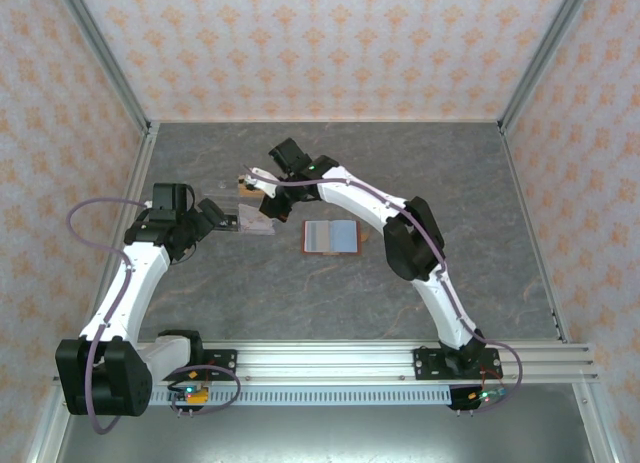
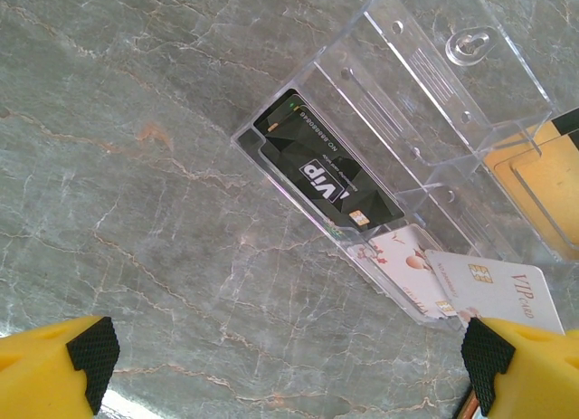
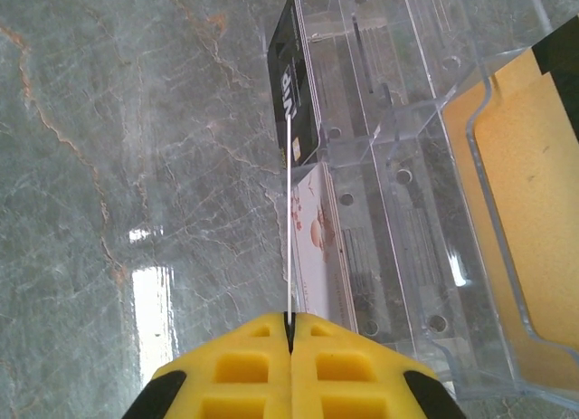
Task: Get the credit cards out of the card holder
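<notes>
Pinches a thin, stiff pale VIP card between the pressed-together pads of the right gripper, edge-on, probably for slotting into the clear moulded acrylic organiser beside the glossy black card. Hovers with the left gripper spread wide, empty. Has the red-edged bifold card holder lying open, flat on the marbled table near the organiser.

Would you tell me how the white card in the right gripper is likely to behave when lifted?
The white card is probably stiff: edge-on it runs dead straight out of the shut right gripper. Its smooth face suggests it may slip. Held by one end without sagging, likely light.
</notes>
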### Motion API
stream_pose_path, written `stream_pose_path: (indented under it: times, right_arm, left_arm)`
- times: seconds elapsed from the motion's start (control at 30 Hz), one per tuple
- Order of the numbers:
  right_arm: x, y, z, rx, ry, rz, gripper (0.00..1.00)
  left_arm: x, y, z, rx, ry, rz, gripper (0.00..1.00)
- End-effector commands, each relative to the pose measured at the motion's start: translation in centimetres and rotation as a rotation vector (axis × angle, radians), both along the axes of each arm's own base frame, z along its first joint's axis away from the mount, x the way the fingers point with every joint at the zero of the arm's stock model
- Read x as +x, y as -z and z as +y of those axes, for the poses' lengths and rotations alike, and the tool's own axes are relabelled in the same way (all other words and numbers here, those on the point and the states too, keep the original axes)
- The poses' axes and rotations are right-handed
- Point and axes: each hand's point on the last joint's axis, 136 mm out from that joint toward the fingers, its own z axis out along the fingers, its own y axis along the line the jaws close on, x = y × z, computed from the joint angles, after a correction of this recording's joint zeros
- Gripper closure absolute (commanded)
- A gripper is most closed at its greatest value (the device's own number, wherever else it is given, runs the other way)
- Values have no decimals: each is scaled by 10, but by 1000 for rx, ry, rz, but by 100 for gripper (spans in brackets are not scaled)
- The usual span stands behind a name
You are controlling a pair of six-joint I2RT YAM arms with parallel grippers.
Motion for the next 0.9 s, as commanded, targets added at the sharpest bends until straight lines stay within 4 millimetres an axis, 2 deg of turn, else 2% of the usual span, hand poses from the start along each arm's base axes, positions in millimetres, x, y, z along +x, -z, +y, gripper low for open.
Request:
stream_pose_path:
  times: [0.0,0.23,0.47,0.6,0.77,0.87]
  right_arm:
    - [6,10,-3,-46,-16,-37,100]
    - [7,22,-2,-66,-22,-35,97]
    - [15,24,2,-56,-2,-49,97]
    - [17,19,4,-46,3,-54,98]
    - [15,1,8,-1,-7,-61,98]
    - [17,-2,8,-3,-5,-81,98]
  left_arm:
    - [-3,-5,2,10,12,-9,0]
    - [-1,-2,-1,-2,21,-10,0]
    - [-1,-2,-3,-9,29,-11,0]
    - [-1,-3,-3,-9,31,-13,0]
    - [-1,-3,-3,-9,35,-13,0]
    - [-1,-2,-4,-11,38,-13,0]
